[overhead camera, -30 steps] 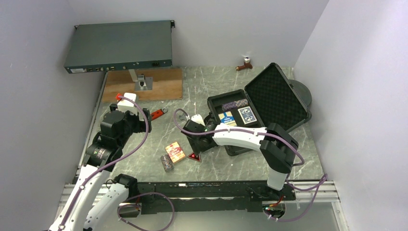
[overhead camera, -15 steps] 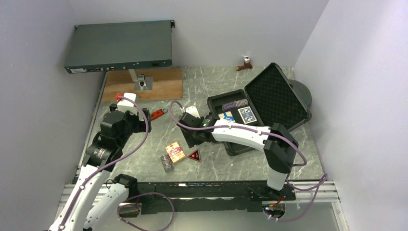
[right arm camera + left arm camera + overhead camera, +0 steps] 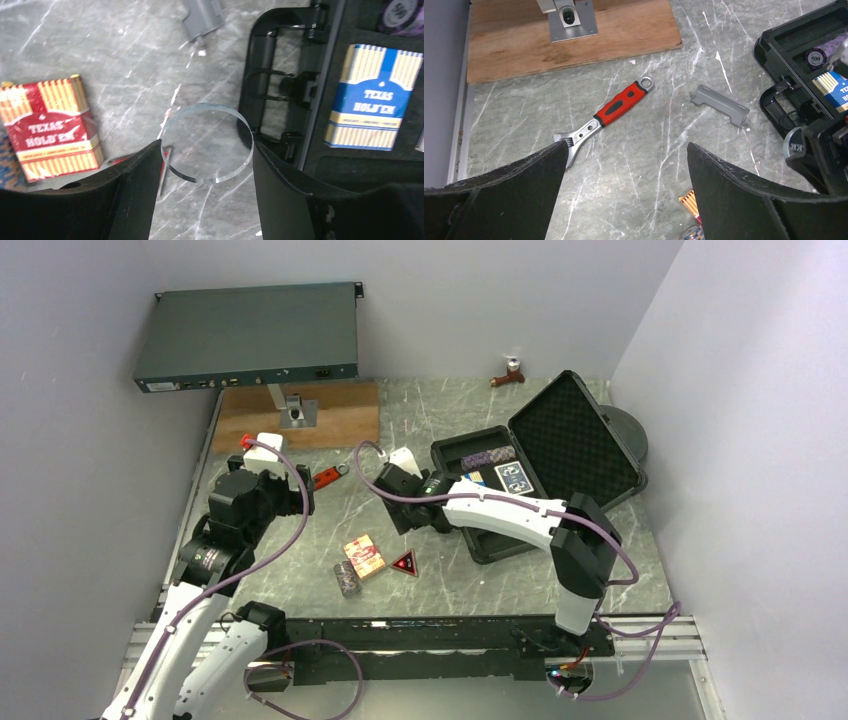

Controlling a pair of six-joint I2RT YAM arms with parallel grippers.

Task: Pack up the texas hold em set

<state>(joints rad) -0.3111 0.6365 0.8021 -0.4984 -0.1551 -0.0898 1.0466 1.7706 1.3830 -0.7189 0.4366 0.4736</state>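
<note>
Right gripper, pinching the clear disc, has swung up-frame from the red triangle toward the case; left gripper gapes wide, empty.

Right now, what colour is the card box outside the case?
Card box: red with yellow-orange stripes; best seen in the right wrist view.

Stone sheen, matt plastic, bare wood

The tabletop looks like polished grey veined marble. The case is matt black moulded plastic, the clear disc smooth and transparent, the red card box printed card, the wrench bright metal with a red grip, and the board unfinished wood.
</note>
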